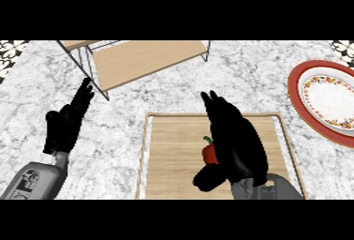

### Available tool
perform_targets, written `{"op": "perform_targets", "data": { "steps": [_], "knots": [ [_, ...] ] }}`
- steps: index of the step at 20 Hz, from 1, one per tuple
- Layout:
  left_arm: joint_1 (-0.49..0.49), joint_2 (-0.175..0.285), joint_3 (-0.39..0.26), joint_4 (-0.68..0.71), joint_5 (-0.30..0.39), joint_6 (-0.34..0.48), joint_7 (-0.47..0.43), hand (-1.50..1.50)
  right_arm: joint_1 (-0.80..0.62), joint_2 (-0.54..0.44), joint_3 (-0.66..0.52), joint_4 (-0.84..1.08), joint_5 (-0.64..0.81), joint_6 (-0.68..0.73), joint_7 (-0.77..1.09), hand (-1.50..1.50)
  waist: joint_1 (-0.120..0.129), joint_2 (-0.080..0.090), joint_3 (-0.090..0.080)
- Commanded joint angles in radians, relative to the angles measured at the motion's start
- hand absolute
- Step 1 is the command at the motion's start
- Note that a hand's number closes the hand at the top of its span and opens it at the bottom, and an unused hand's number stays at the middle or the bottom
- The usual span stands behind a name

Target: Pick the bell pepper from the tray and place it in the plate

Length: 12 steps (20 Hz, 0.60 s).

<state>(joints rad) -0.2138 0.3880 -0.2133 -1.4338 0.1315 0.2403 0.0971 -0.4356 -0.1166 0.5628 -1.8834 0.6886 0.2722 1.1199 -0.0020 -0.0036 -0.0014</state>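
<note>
A red bell pepper [210, 153] with a green stem lies on the wooden tray [173, 154] in the lower middle of the head view. My right hand [239, 140] is over the tray, directly to the pepper's right, and hides most of it. Its fingers stretch straight toward the tray's far edge, and the thumb sits just below the pepper; the hand is open. The plate [332, 101], white with a red rim and a flowered band, lies at the right edge, well apart from the tray. My left hand [66, 122] rests open at the left, fingers up.
A wooden shelf on a thin metal frame [138, 58] stands at the back, left of centre, on the marble counter [159, 93]. Patterned tiles show in the upper corners.
</note>
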Motion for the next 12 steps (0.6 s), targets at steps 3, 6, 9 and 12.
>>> {"op": "perform_targets", "data": {
  "steps": [3,6,9,12],
  "knots": [
    [-0.008,-0.025,0.018,0.046,0.006,-0.031,-0.072,0.0,0.014,0.023,-0.005,0.085,-0.011,0.127,0.144,-1.5,-0.002,0.004,0.0],
    [-0.046,-0.024,0.013,0.005,-0.01,-0.011,0.009,0.0,0.051,0.03,0.026,0.112,0.012,0.14,0.143,-1.5,-0.003,0.001,0.001],
    [-0.035,-0.033,0.014,0.014,-0.028,-0.022,-0.027,0.0,0.028,0.03,-0.04,0.138,-0.003,0.167,0.114,-1.5,0.001,0.003,0.001],
    [-0.072,-0.056,0.013,0.023,-0.037,-0.017,0.004,0.0,0.102,0.042,0.005,0.208,0.055,0.101,0.037,-1.5,0.0,0.004,0.001]
  ]
}}
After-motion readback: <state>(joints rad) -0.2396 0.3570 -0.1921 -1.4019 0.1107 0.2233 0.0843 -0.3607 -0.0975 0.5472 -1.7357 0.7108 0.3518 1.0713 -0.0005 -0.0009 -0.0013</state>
